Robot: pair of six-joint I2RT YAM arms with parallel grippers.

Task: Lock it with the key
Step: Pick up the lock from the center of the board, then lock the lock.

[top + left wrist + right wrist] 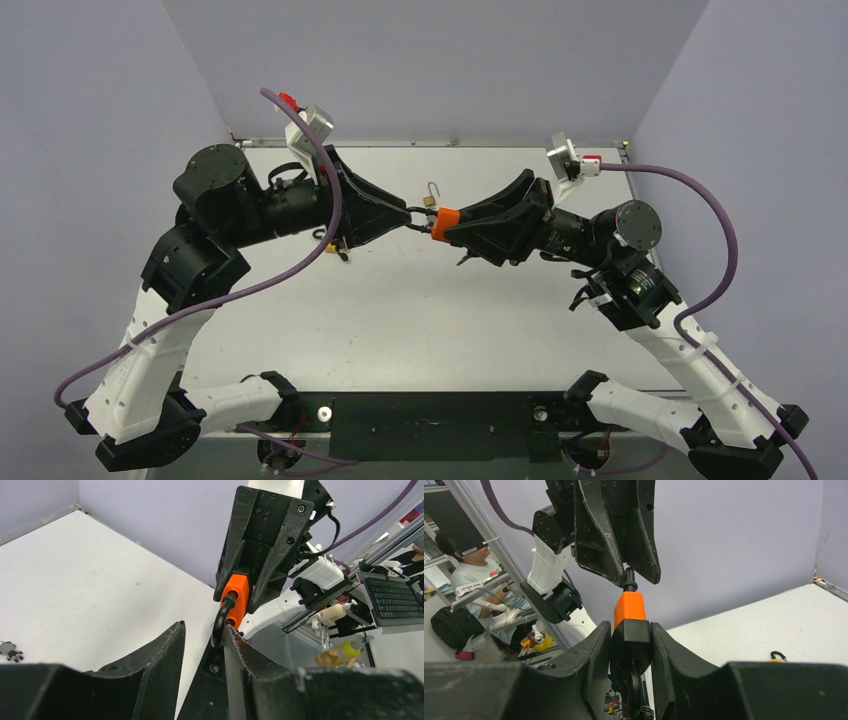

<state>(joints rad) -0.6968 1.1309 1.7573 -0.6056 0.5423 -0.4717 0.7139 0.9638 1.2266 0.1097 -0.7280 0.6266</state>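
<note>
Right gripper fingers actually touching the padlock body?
Touching. The right wrist view shows both fingers of the right gripper pressed flush against the black lower body of the padlock, with no gap on either side.

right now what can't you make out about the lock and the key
Key: none recognisable; the small dark item on the table, top view, is too small to name.
Lower end of the orange-and-black lock: right wrist view, buried between the fingers of the right gripper.
Left gripper grip on the black loop: left wrist view, none yet, its fingers are still apart.
</note>
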